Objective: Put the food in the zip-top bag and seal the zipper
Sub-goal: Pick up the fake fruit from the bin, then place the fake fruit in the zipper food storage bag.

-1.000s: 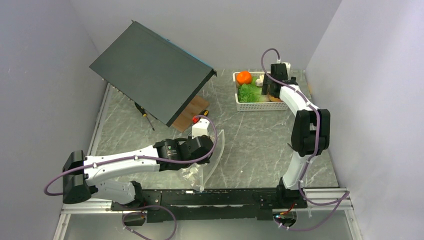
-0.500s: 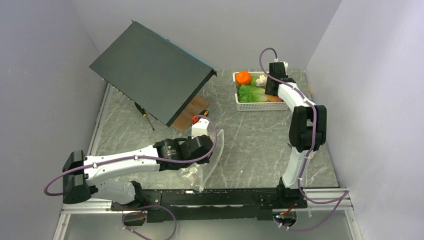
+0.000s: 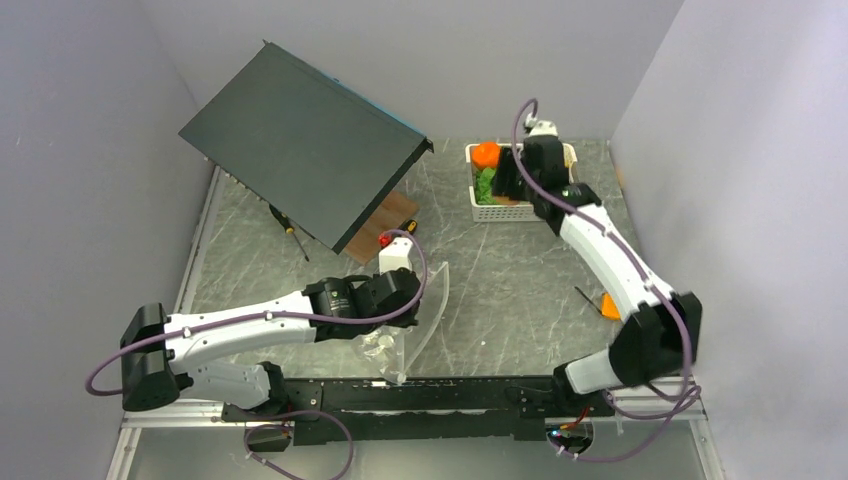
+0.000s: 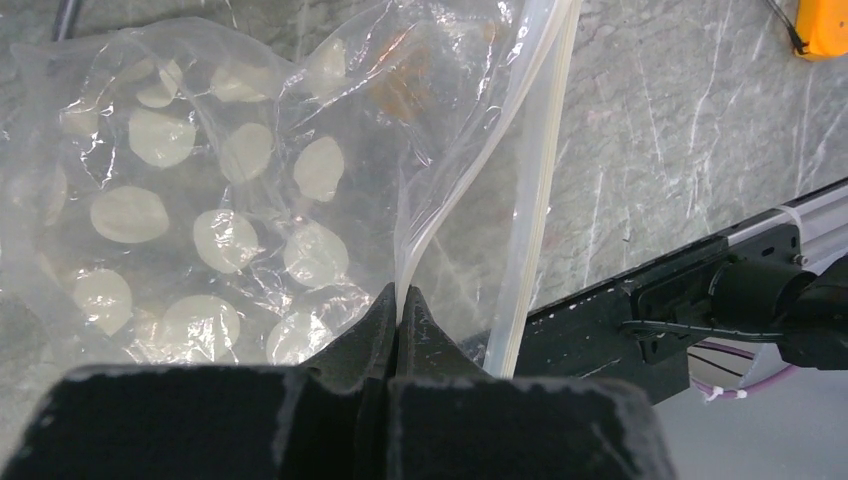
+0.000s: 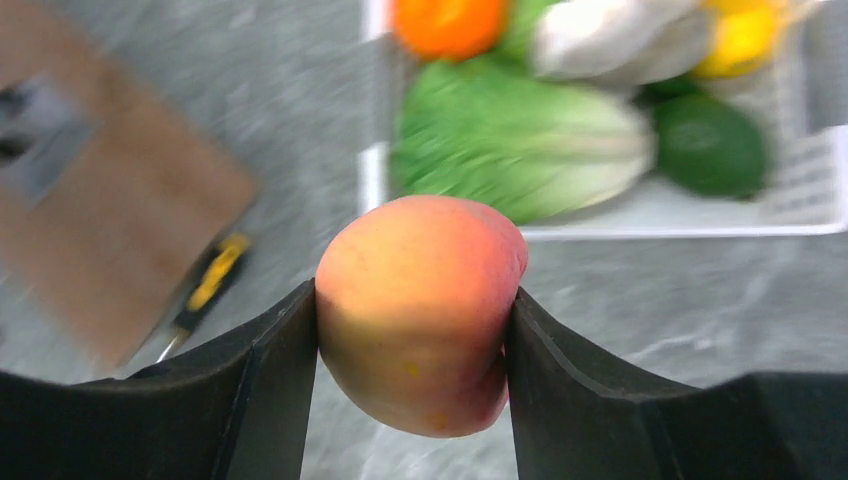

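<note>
My left gripper (image 4: 398, 296) is shut on one lip of the zip-top bag (image 4: 200, 210), a clear bag with white dots lying crumpled on the table. The zipper (image 4: 545, 170) is parted, and its other whitish strip stands apart to the right. In the top view the left gripper (image 3: 410, 310) sits over the bag (image 3: 390, 345). My right gripper (image 5: 412, 310) is shut on a pink-orange peach (image 5: 420, 300), held in the air just outside the basket's near left corner (image 3: 505, 178). The orange (image 5: 447, 22), leafy green (image 5: 520, 135), dark green piece (image 5: 710, 145), yellow fruit (image 5: 742, 35) and pale piece (image 5: 610, 40) lie in the basket.
The white slotted basket (image 3: 495, 212) stands at the back right. A dark panel (image 3: 300, 140) leans at the back left over a brown board (image 3: 385, 222). A screwdriver (image 3: 290, 230) lies beside it. An orange tool (image 3: 610, 305) lies near the right arm.
My right gripper has lifted out of the basket with the peach and moved left toward the basket's near left corner. My left gripper still holds the bag in the same place.
</note>
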`<state>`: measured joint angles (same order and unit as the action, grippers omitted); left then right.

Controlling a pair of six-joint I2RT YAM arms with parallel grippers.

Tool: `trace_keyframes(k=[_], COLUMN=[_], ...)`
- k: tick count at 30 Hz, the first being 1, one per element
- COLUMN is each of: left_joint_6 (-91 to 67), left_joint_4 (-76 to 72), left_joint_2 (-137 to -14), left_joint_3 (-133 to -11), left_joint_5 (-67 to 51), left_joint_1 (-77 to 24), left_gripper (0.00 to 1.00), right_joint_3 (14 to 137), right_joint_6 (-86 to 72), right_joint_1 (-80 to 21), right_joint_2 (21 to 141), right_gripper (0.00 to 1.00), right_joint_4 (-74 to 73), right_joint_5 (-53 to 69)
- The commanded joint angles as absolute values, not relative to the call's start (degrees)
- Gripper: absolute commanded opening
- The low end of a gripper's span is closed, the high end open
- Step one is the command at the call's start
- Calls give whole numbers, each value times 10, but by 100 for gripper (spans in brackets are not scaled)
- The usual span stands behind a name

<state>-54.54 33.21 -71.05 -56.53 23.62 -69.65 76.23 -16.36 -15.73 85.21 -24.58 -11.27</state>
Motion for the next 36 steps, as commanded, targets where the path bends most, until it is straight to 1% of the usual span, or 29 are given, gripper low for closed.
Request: trace_keyframes(k=[1, 5, 9, 11, 15, 18, 21, 29, 36], left_joint_6=[-557, -558, -550, -546, -535, -521, -513, -516, -523], left_joint_4=[296, 286, 275, 275, 266, 251, 239, 227, 209], left_joint_2=[-688, -677, -663, -659, -645, -635, -627, -622, -624], left_joint_3=[-559, -552, -547, -551, -556, -560, -565, -567, -562], left_joint_5=[211, 200, 190, 187, 180, 170, 162, 153, 148], left_joint_1=[-685, -677, -668, -663, -657, -654, -653, -652, -652], left_gripper=[0, 0, 0, 0, 0, 0, 0, 0, 0], right_joint_3=[652, 574, 556, 541, 496, 465, 452, 432, 418], right_joint_6=[-216, -233, -233, -240, -285, -327, -343, -316, -257], right_joint_1=[-212, -234, -237, -238, -244, -259, -281, -347, -425], right_joint_2=[737, 629, 568, 539, 485, 466, 471, 502, 503], right_gripper=[0, 0, 0, 0, 0, 0, 0, 0, 0], right_joint_4=[-216, -211, -239, -228, -140, -45, -5, -8, -81], right_joint_5=[51, 121, 212, 264, 406, 470, 477, 425, 261])
